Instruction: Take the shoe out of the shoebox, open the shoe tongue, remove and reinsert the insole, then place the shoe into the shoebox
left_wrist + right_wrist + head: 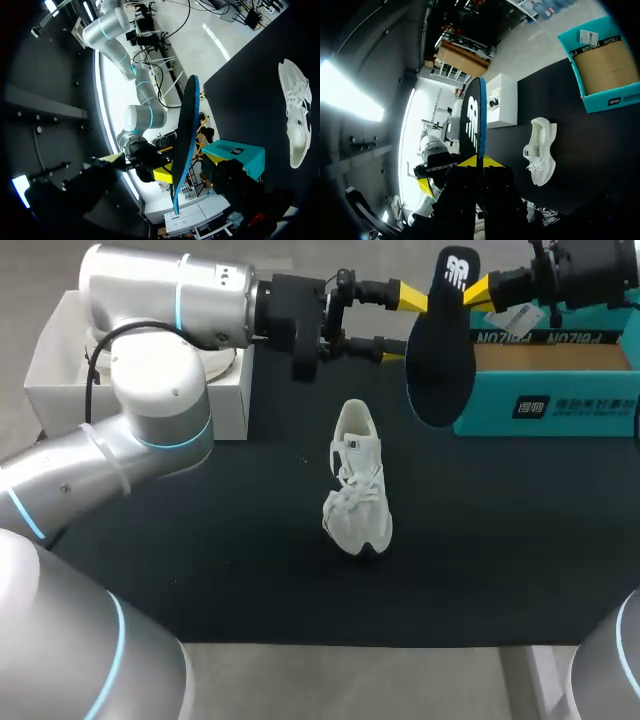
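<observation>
Logging the right gripper [470,290] up over the far side of the table, pinched tight on the heel end of the black insole [442,352], one yellow tip to each face. Confirming this from the right wrist view: right gripper [480,161] clamped on the insole [472,117], which is rising edge-on straight ahead of the fingers. Seeing the insole hanging clear in the air, its wide end down, in front of the near left corner of the teal shoebox [560,405].

Noting the left gripper [402,322] coming in level from the left, fingers spread apart, tips right at the insole's edge. Checking the left wrist view: left gripper [164,159] standing open with the insole [186,135] edge-on between its two fingers; not managing to tell whether either tip is touching it.

Finding the white shoe [358,480] out of the box, lying mid-way across the black mat [200,570], laces loose and bunched, well below both grippers and apart from them. Also catching it beyond the insole in the wrist views [296,115] [540,150].

Recording the shoebox [600,97] sitting open at the mat's far right, brown floor showing. Marking a white box [60,380] at the far left, behind the left arm
</observation>
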`<state>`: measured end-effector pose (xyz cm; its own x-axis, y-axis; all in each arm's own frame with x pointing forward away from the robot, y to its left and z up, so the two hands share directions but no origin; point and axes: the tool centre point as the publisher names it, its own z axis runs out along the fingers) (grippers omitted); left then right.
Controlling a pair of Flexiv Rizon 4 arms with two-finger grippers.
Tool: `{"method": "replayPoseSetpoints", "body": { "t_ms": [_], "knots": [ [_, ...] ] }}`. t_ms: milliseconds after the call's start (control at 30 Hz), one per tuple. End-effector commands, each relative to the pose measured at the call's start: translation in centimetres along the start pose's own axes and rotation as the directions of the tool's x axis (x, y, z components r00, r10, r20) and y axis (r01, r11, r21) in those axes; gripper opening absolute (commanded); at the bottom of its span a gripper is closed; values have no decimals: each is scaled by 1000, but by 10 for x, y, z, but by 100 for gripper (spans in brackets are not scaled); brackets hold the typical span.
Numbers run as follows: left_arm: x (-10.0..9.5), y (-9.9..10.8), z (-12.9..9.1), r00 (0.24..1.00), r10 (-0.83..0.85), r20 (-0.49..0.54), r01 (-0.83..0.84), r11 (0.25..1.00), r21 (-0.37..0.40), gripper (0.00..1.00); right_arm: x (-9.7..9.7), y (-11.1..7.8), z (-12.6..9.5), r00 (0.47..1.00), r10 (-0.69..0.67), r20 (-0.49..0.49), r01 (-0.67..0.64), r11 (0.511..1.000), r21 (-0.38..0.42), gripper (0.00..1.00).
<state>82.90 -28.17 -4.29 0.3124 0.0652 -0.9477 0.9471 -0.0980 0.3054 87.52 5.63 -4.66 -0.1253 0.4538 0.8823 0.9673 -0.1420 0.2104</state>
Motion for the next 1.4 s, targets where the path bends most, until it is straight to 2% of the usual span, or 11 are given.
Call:
{"method": "replayPoseSetpoints", "body": {
  "t_ms": [33, 233, 433, 533, 600, 667, 767, 800, 833, 867, 1400],
  "knots": [
    [3, -4, 8, 1000, 3, 26, -3, 1000, -9, 100, 4, 24, 9, 1000, 13, 11, -15, 973, 229, 0],
    [10, -9, 13, 1000, -6, 18, 6, 1000, -18, 100, 2, 24, 11, 999, 47, 22, -51, 973, 224, 0],
    [18, -6, 19, 1000, -5, 14, 6, 998, -58, 100, 8, 25, 17, 998, 69, 7, -69, 976, 205, 0],
    [20, -3, 22, 1000, -11, 21, 12, 997, -74, 87, 7, 23, 20, 997, 73, 4, -72, 976, 205, 0],
    [20, -2, 23, 999, -16, 33, 19, 996, -85, 55, 7, 22, 21, 997, 76, 6, -76, 977, 201, 0],
    [20, -2, 22, 999, -19, 42, 23, 996, -91, 38, 6, 20, 21, 997, 79, 6, -79, 978, 193, 0],
    [19, -3, 21, 999, -21, 48, 25, 996, -90, 31, 5, 19, 22, 996, 85, 2, -84, 980, 180, 0],
    [20, -4, 20, 999, -21, 49, 25, 996, -89, 25, 5, 19, 22, 996, 86, 0, -85, 981, 176, 0],
    [20, -4, 20, 999, -22, 47, 26, 996, -86, 16, 5, 19, 22, 996, 86, 0, -85, 981, 174, 0],
    [21, -4, 20, 999, -22, 47, 26, 996, -85, 0, 5, 19, 23, 996, 86, -3, -84, 982, 168, 0],
    [28, -4, 18, 997, -54, 53, 60, 993, -103, 0, 2, 9, 22, 997, 71, -12, -68, 989, 130, 0]
  ]
}}
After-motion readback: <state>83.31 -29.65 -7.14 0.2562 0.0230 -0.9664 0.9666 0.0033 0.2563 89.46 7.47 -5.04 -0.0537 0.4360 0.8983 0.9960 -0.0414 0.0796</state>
